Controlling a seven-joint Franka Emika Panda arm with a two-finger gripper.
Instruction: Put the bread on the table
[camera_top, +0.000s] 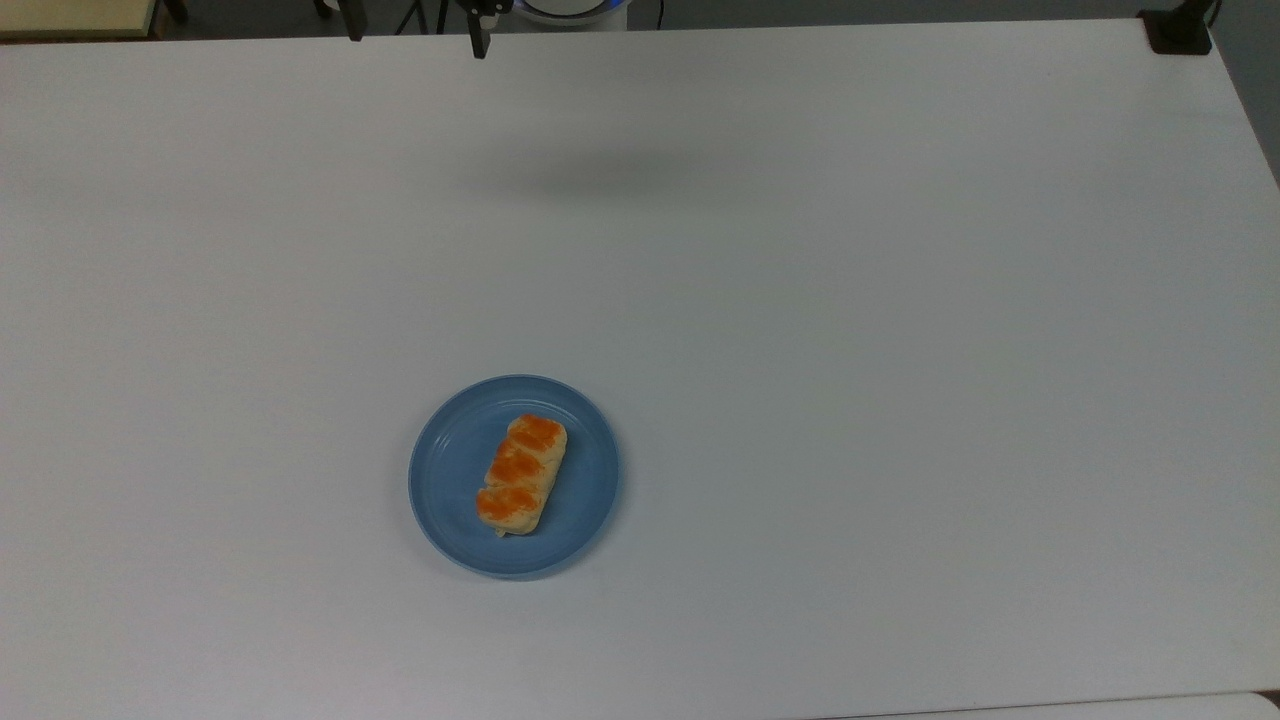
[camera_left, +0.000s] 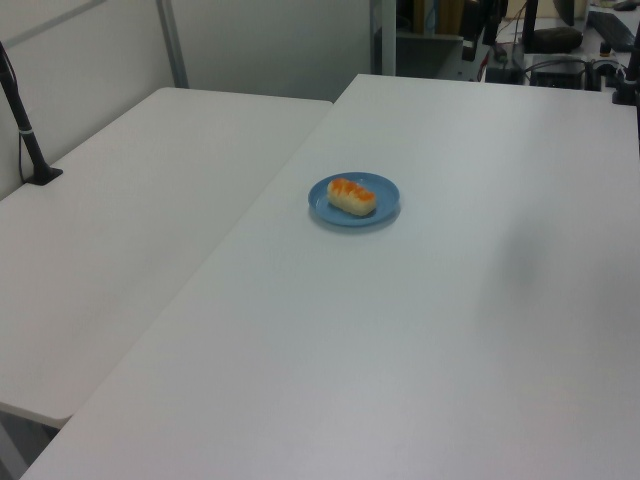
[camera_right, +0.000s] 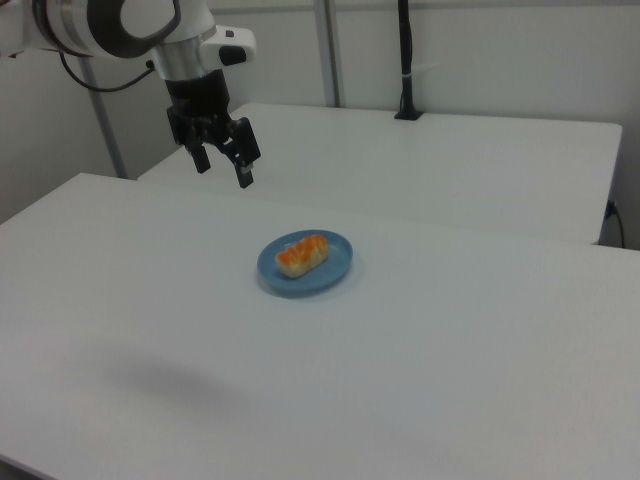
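The bread, a pale bun with three orange-browned lumps, lies on a round blue plate. The plate rests on the white table. My gripper hangs open and empty in the air, well above the table, up and to the right view's left of the plate. In the top view its two black fingertips poke in at the upper edge, far from the bread.
A second white table butts against the long side nearest the plate. A black post stands on it. A black clamp sits at the top view's upper right corner. The arm's shadow falls on the table.
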